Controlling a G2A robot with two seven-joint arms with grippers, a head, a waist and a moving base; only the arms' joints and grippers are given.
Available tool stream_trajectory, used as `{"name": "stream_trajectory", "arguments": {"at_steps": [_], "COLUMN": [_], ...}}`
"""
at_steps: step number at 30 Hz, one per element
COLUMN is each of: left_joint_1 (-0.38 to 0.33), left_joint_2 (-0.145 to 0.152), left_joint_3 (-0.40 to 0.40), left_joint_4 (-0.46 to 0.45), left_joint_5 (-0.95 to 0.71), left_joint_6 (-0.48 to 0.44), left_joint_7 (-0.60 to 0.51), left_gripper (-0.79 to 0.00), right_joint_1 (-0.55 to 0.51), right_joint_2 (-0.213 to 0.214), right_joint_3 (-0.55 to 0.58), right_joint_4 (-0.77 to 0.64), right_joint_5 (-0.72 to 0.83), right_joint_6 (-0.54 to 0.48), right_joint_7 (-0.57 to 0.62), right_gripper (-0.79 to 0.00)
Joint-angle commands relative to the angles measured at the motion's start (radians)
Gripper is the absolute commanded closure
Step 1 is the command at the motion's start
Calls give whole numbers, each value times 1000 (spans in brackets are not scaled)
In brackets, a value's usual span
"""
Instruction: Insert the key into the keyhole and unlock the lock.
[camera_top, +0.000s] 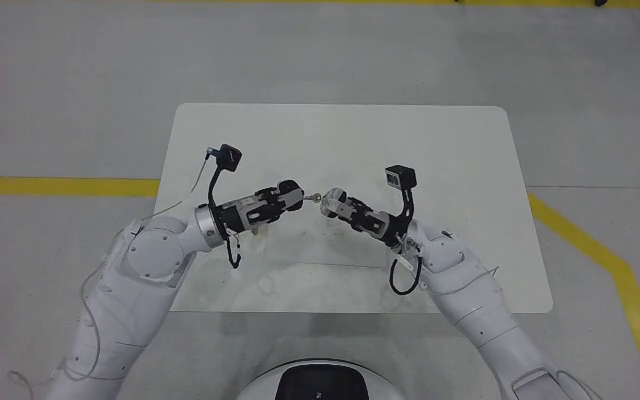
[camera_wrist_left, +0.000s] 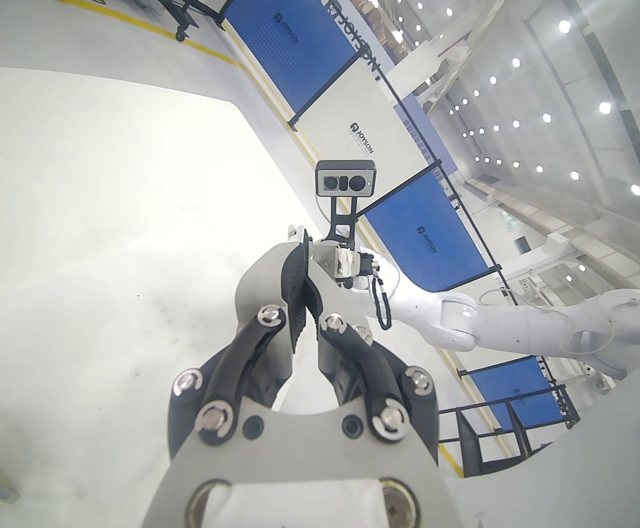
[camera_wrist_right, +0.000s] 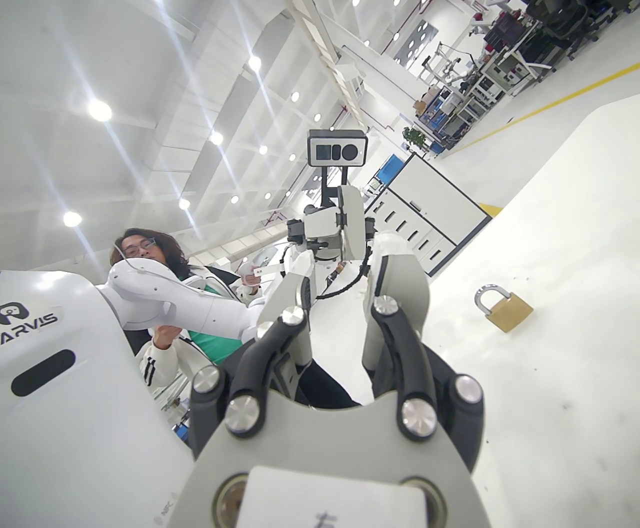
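A brass padlock (camera_wrist_right: 502, 310) with its shackle closed lies flat on the white table (camera_top: 450, 140), off to one side of my right gripper (camera_wrist_right: 345, 280). That gripper is open with nothing between its fingers. In the top view the two grippers face each other tip to tip over the table's middle. My left gripper (camera_wrist_left: 300, 280) is shut, its black pads pressed together. A small thin metal piece, which looks like the key (camera_top: 317, 197), sticks out from the left gripper (camera_top: 296, 194) toward the right gripper (camera_top: 333, 203). The pads hide the key in the left wrist view.
Both forearms angle in from the near corners of the table. A yellow floor line (camera_top: 80, 186) runs past either side.
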Motion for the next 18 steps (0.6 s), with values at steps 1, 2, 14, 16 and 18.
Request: {"name": "stream_trajectory", "arguments": {"at_steps": [1,2,14,16,18], "left_joint_1": [3,5,11,13,14], "left_joint_2": [1,2,6,7,8], "left_joint_3": [3,6,10,10,9], "left_joint_4": [-4,-5,-1,-1,-2], "left_joint_5": [12,12,29,29,31], "left_joint_6": [-2,-4,-17,-18,-19], "left_joint_7": [-5,-8,-2,-1,0], "left_gripper": [0,0,0,0,0], "right_joint_1": [3,5,21,23,25], "right_joint_2": [0,-1,-8,-9,-10], "right_joint_3": [-4,-6,-27,-28,-29], "right_joint_4": [-7,-9,-16,-16,-15], "right_joint_5": [-4,-8,-34,-36,-40], "right_joint_6": [13,20,72,75,75], "right_joint_7": [8,10,23,25,26], "right_gripper": [-228,-228,0,0,0]}}
